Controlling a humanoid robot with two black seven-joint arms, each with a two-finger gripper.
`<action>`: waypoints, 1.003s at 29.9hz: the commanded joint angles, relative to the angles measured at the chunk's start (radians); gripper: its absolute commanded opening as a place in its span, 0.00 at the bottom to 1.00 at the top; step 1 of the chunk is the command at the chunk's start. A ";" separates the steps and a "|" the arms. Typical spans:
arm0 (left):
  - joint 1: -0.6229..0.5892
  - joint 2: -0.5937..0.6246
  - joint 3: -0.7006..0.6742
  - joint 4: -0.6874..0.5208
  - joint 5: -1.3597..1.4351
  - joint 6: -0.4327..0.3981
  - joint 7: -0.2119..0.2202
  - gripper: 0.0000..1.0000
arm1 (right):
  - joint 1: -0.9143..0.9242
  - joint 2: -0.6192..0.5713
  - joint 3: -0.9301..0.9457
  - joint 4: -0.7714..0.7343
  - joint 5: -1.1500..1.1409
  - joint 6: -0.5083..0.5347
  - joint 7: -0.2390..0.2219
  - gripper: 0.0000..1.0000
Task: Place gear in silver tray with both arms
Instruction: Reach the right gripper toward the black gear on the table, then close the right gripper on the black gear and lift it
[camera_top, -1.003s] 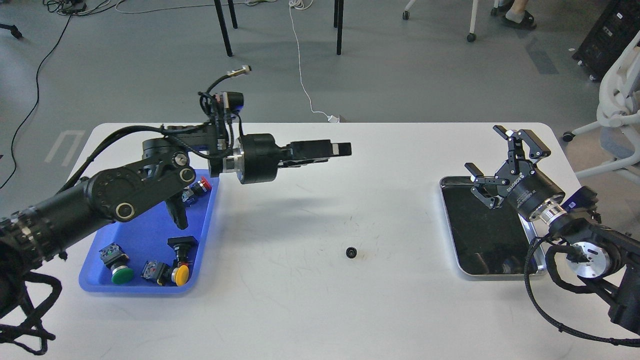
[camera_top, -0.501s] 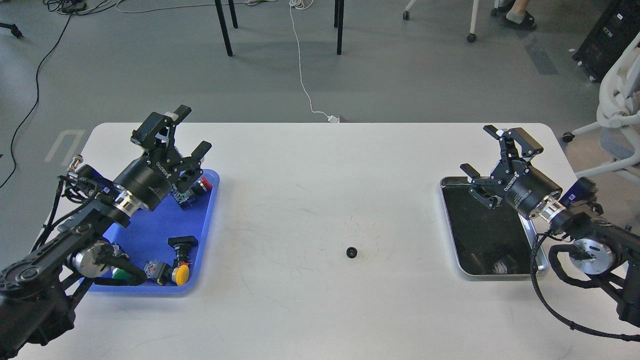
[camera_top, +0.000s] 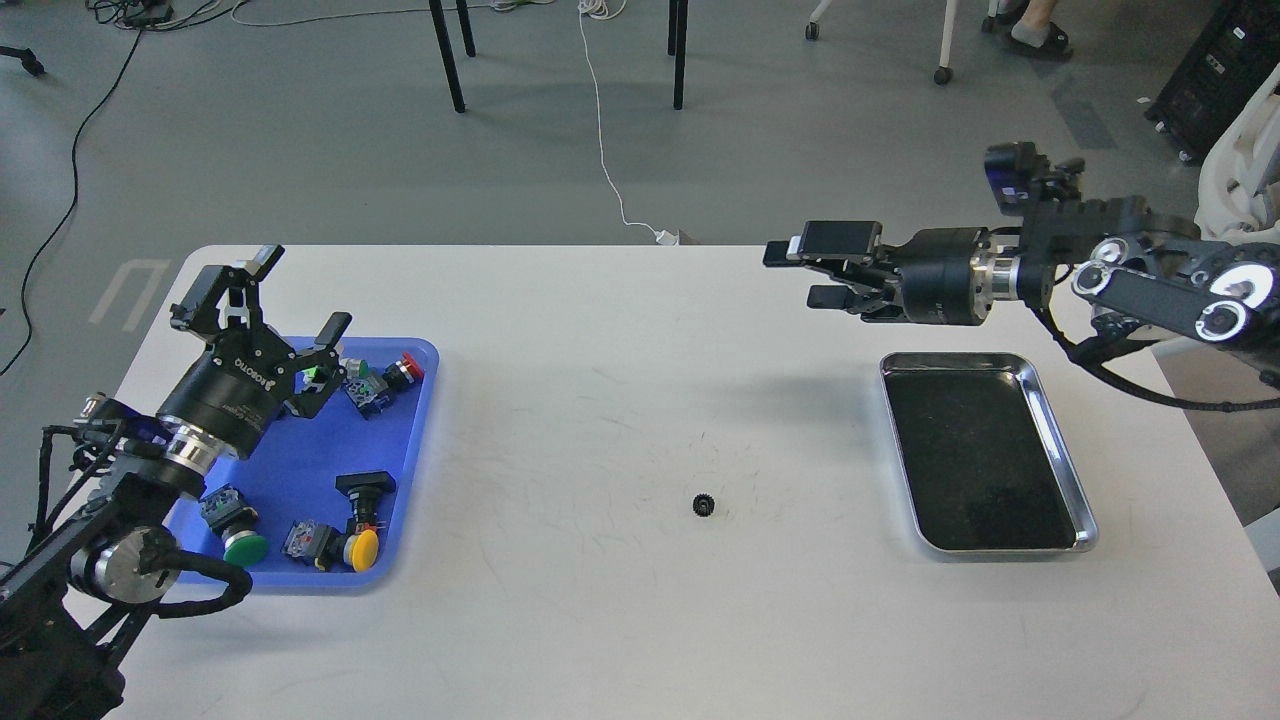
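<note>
A small black gear (camera_top: 705, 505) lies alone on the white table, in the middle near the front. The silver tray (camera_top: 975, 450) lies on the right with nothing in it. My right gripper (camera_top: 800, 272) is held level in the air, pointing left, beyond and to the left of the tray's far end. Its fingers stand apart and hold nothing. My left gripper (camera_top: 298, 293) is open and empty, pointing about level, away and to the right, over the far left part of the blue tray (camera_top: 300, 470). Both grippers are far from the gear.
The blue plastic tray holds several push-button switches with green, red and yellow caps. The white table (camera_top: 600, 400) has rounded corners. Beyond it are grey floor, cables, chair legs and an office chair at the far right.
My left arm has drawn back from over the table's middle to the blue tray, its gripper now pointing about level, away and to the right. My right arm has risen off the silver tray and turned to point left.
</note>
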 joint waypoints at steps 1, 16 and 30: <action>0.000 0.000 -0.004 -0.001 -0.002 0.005 0.000 0.98 | 0.143 0.121 -0.140 0.003 -0.206 0.000 0.000 0.99; 0.018 0.006 -0.009 -0.012 -0.005 0.012 0.000 0.98 | 0.220 0.465 -0.585 0.012 -0.350 -0.213 0.000 0.98; 0.021 -0.006 -0.014 -0.013 -0.005 0.012 0.003 0.98 | 0.167 0.465 -0.593 0.093 -0.358 -0.359 0.000 0.93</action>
